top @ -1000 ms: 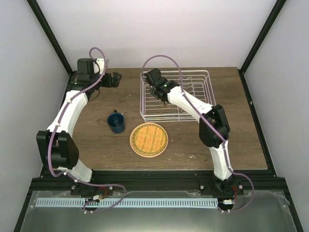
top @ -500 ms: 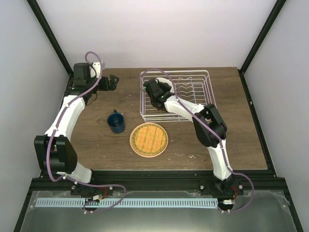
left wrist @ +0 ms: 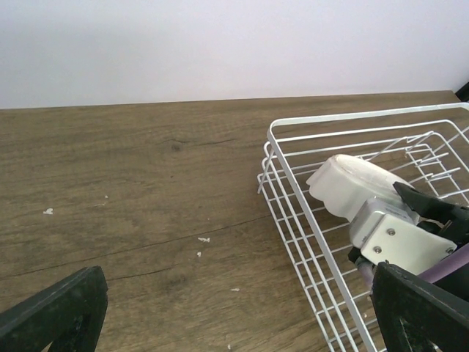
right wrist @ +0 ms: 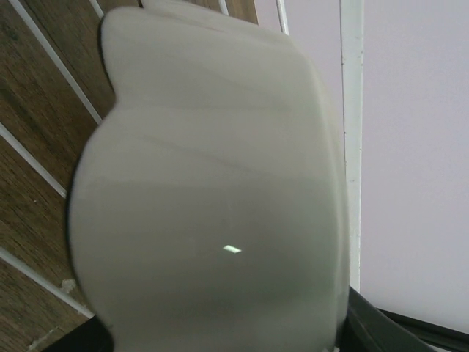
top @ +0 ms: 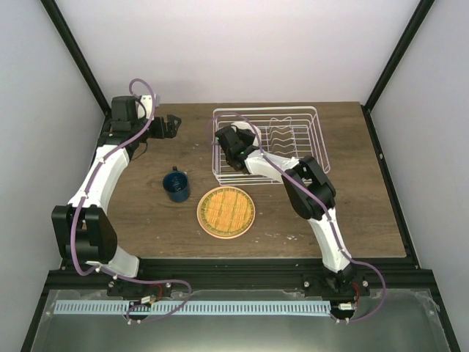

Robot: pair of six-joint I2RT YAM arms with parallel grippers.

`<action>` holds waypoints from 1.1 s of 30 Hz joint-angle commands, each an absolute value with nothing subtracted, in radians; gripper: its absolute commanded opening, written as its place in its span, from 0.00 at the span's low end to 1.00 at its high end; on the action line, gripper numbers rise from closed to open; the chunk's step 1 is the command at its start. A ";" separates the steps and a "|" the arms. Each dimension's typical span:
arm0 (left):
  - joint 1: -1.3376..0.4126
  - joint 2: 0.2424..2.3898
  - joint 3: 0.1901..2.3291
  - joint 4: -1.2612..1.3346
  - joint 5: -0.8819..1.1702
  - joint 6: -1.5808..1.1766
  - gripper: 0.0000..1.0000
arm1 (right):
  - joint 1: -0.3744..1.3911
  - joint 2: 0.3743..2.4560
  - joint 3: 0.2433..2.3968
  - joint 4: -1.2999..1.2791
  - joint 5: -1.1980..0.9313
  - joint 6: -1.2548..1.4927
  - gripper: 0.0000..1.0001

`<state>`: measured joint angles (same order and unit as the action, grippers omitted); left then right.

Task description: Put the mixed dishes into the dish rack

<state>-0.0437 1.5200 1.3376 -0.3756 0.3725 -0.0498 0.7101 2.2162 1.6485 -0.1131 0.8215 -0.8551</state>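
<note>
The white wire dish rack [top: 293, 139] stands at the back right of the table. My right gripper [top: 226, 141] is inside its left end, shut on the small white scallop-edged bowl [right wrist: 212, 205], which fills the right wrist view. The bowl [left wrist: 350, 183] also shows in the left wrist view, low inside the rack [left wrist: 308, 242]. The dark blue mug [top: 176, 185] stands upright left of the round orange plate [top: 226, 212]. A pinkish rim shows round that plate; I cannot tell whether it is the pink plate beneath. My left gripper [top: 171, 125] is open and empty, left of the rack.
Dark frame posts run along both sides of the table. Small white crumbs [left wrist: 201, 240] lie on the wood left of the rack. The rack's upright dividers [top: 282, 132] are in its right half.
My right gripper has moved down with the bowl, into the left end of the rack. My left gripper drew back a little to the left and then held still.
</note>
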 commanded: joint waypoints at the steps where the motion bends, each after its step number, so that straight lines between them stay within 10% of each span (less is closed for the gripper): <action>1: -0.038 1.511 1.345 -0.356 0.388 -0.053 1.00 | 0.722 2.215 1.665 0.001 0.862 -0.873 0.17; 7: -0.038 1.513 1.343 -0.357 0.388 -0.058 1.00 | 0.734 2.208 1.643 -0.052 0.792 -0.861 0.22; 33: -0.038 1.514 1.348 -0.382 0.402 -0.064 1.00 | 0.744 2.090 1.647 -0.391 0.515 -0.702 1.00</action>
<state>-0.0437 1.5200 1.3380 -0.3828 0.3866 -0.0601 0.7303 2.1727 1.6024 -0.3016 0.5915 -0.7559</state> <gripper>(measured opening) 0.994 0.995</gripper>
